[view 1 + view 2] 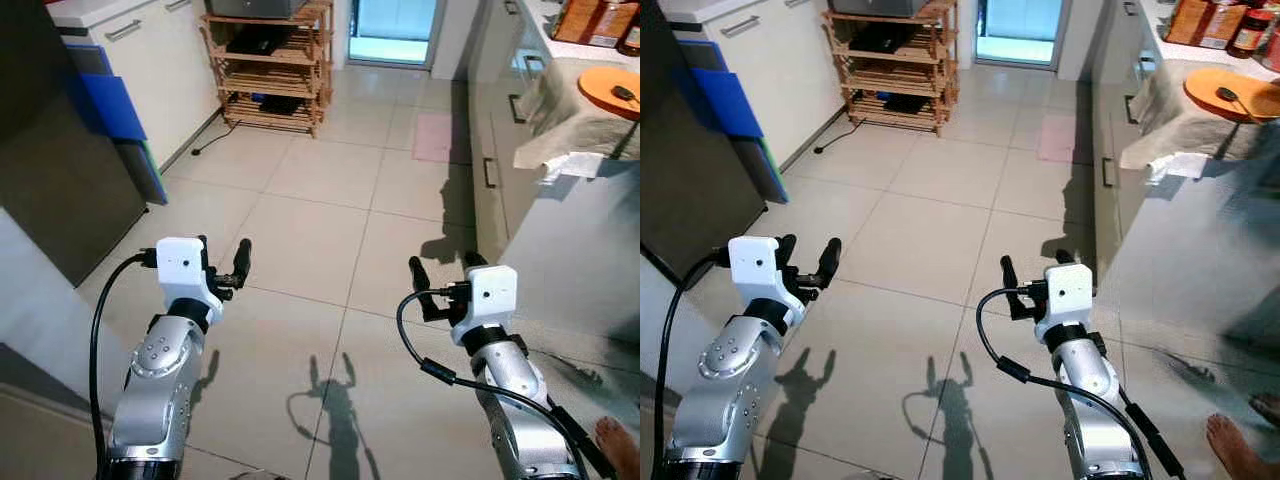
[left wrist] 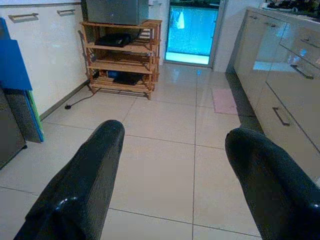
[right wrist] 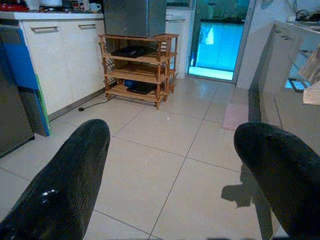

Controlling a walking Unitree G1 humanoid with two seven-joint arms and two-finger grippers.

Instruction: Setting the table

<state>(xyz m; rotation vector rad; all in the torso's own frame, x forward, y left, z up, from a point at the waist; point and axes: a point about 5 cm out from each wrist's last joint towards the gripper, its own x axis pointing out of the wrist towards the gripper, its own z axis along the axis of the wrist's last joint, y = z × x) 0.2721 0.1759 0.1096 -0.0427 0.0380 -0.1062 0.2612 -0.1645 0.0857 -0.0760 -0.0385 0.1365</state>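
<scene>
Wooden rack (image 1: 268,62) ahead-left; counter (image 1: 560,120) right; doorway (image 1: 394,30) beyond.

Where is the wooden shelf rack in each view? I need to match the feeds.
Left eye: wooden rack at top, left of centre.
Right eye: top, left of centre.
Left wrist: upper left, beyond the open end effector.
Right wrist: upper middle-left.
Shared landmark: the bright blue doorway, just right of the rack.
</scene>
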